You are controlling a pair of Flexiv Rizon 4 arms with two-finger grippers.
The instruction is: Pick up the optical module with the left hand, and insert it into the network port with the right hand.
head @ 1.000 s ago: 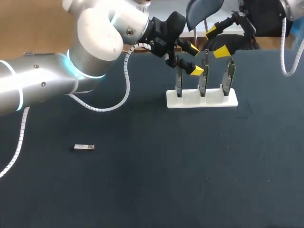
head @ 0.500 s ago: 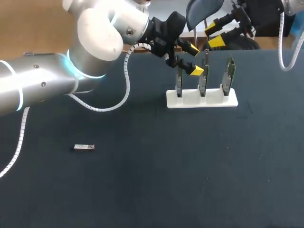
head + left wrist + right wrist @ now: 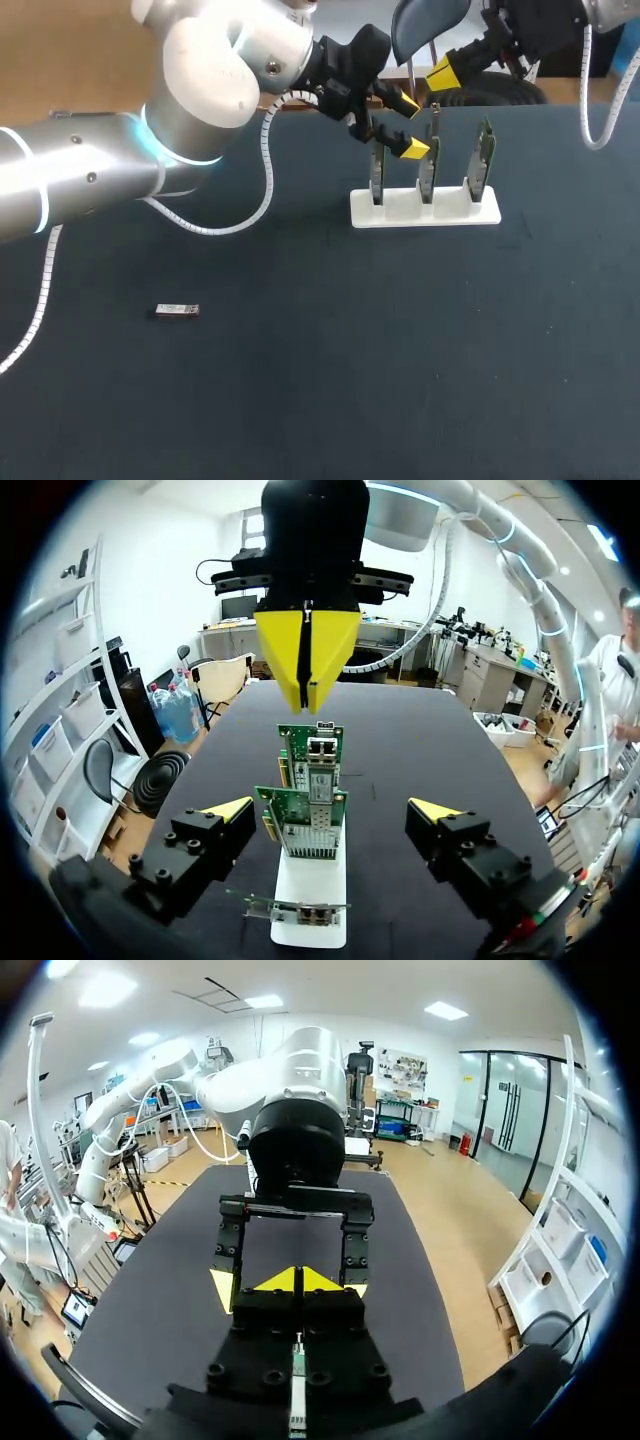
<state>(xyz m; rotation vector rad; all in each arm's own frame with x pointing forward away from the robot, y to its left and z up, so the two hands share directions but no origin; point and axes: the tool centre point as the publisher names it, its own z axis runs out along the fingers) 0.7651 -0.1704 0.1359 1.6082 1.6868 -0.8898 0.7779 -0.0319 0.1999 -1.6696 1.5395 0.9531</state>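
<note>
The optical module point(image 3: 177, 311), a small silver bar, lies alone on the dark table point(image 3: 320, 380) at the left, far from both grippers. My left gripper point(image 3: 408, 124) hangs open beside the middle network card. In the left wrist view the gripper point(image 3: 332, 812) has the row of cards point(image 3: 305, 820) between and below its spread yellow tips. My right gripper point(image 3: 445, 72) is above and behind the middle card point(image 3: 430, 160), its tips pressed together with nothing held. The right wrist view shows those joined tips point(image 3: 297, 1280) facing my left arm point(image 3: 300, 1110).
A white stand point(image 3: 425, 208) at the back of the table holds three upright green network cards; the right card point(image 3: 482, 160) stands nearest my right arm. My left arm point(image 3: 120, 170) spans the back left of the table.
My right gripper has closed from wide open and drawn up and back from the right card. The left arm and the module have not moved.
</note>
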